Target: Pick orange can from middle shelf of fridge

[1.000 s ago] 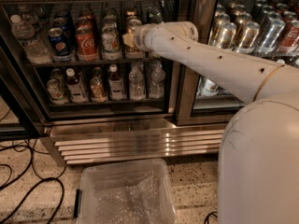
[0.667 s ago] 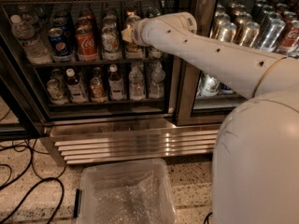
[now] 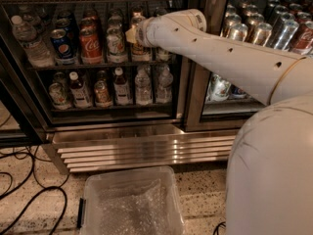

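Probably the lifting stage of the pick. The white arm [image 3: 220, 58] runs from lower right to upper left across the dark frame of the fridge [image 3: 194, 82]. It ends at the gripper [image 3: 133, 34], which sits at the front of the middle shelf [image 3: 73, 66], level with the tops of the front row of cans. The gripper's own body hides the jaws, so it cannot be told whether they are spread, narrowed or already around a can. The orange can [image 3: 141, 53] is upright, second from the right end of that front row. It is just right of the white-and-green can [image 3: 116, 45] and two places right of the red Coca-Cola can [image 3: 91, 45]. The gripper covers its upper part, and only an amber lower body with a pale patch shows. By judgement the can is already being lifted. The next move probably calls for continuing the short lift over the thin front rail and a straight pull outward. That path should keep clear of the white-and-green can and of the rack of small bottles [image 3: 112, 89] below. A clear plastic bin [image 3: 161, 180] lies on the floor in front of the louvred base grille [image 3: 146, 148].
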{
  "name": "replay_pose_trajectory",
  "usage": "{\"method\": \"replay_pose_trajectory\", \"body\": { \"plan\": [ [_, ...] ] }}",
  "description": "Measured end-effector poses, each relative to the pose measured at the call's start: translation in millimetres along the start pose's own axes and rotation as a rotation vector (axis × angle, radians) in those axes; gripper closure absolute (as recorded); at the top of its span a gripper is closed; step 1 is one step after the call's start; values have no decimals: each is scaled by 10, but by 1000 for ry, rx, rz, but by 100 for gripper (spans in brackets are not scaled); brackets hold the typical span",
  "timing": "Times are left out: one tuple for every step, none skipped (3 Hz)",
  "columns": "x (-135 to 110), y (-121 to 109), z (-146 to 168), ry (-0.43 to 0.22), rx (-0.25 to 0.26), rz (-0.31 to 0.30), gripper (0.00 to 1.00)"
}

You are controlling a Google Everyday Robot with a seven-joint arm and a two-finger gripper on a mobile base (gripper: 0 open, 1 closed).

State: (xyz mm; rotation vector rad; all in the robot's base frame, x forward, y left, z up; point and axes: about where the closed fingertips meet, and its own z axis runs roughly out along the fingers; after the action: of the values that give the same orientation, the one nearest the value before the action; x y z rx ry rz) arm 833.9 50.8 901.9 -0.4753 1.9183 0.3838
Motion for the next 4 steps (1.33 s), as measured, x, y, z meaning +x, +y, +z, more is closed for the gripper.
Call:
{"method": "replay_pose_trajectory", "body": {
  "plan": [
    [180,46,-134,55,-6,68,100],
    [197,53,-132,58,-7,71,100],
    [417,173,-261,113,-26,141,100],
    [650,436,-480,150,-64,227,100]
  ]
}}
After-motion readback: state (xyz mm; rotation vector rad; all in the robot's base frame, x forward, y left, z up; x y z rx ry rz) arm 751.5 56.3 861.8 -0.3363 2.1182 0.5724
